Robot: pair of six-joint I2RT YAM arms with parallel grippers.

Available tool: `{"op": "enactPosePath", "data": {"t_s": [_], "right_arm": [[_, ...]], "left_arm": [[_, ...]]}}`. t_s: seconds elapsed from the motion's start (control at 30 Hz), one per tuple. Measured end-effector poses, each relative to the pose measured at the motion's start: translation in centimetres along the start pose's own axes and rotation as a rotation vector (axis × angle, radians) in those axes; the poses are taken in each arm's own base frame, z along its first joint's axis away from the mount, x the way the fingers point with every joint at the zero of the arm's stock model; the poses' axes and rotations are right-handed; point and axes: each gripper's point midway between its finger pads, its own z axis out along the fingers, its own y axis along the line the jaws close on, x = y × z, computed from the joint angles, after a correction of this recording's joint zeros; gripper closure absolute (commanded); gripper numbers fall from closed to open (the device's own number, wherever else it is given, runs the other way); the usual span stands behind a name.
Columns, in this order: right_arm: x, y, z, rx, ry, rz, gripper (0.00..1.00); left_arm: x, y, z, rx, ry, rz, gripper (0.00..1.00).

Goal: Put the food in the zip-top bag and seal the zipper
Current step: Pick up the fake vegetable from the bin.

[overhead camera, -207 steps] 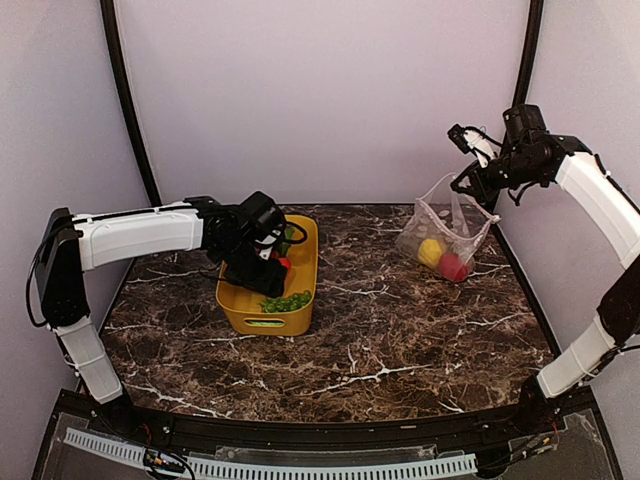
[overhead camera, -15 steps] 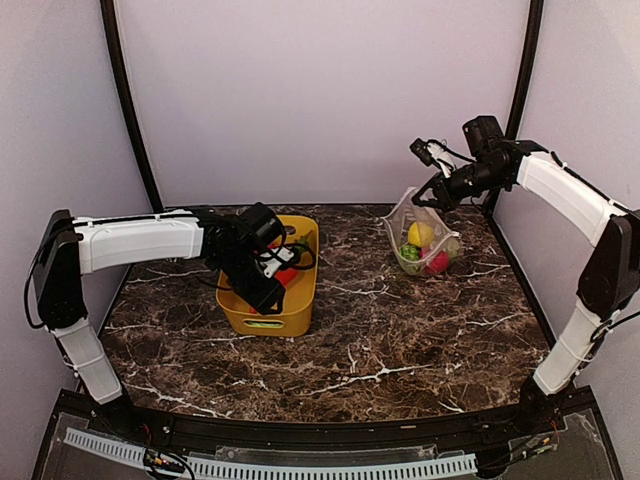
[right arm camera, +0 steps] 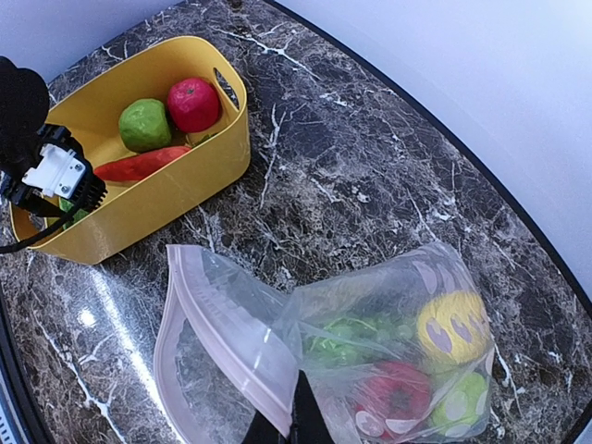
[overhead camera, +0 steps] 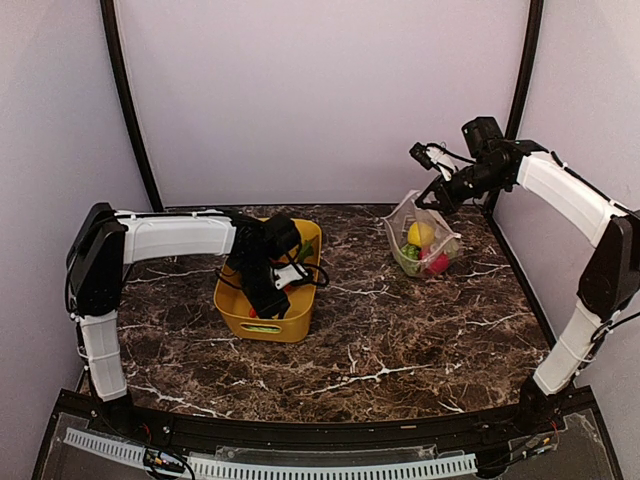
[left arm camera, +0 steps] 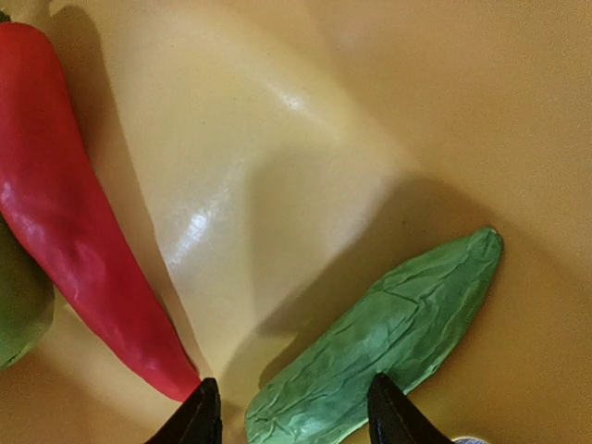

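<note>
On the dark marbled table [overhead camera: 400,350], far right: one zip-top bag [overhead camera: 428,240], clear with pale dots, hanging slack from the right gripper [overhead camera: 441,192], its lower part resting on the table. Right gripper: fingers together, pinched on the bag's upper edge just behind the zipper [right arm camera: 220,338]. Zipper: a pale strip, unsealed, with the mouth gaping toward the tub. Contents of bag: one yellow lemon [right arm camera: 450,324], one red fruit [right arm camera: 396,393], one green cluster [right arm camera: 344,338] and one small green round piece [right arm camera: 460,409], all heaped in the low end and touching one another. Left of centre: one yellow tub [overhead camera: 262,327], well apart from the bag. Contents of tub, far end: one green round fruit [right arm camera: 145,125] and one red round fruit [right arm camera: 194,104], side by side and touching. Contents of tub, floor: one long red pepper [left arm camera: 74,231] and one plump green cucumber [left arm camera: 388,324], near each other but apart. Left gripper [left arm camera: 294,421]: down inside the tub at its near end, fingers apart, one tip on either side of the cucumber's near end, not closed on it. One fingertip stands just beside the pepper's point; whether they touch cannot be told.
</note>
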Motion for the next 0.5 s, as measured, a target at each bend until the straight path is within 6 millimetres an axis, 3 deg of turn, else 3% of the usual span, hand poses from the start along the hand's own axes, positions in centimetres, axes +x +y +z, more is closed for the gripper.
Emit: {"op": "enactPosePath", "data": {"t_s": [0.5], "right_arm": [[0.7, -0.5, -0.4, 0.039, 0.049, -0.002, 1.0]], "left_arm": [[-1.0, 2.5, 0.7, -0.094, 0.012, 0.043, 0.5]]}}
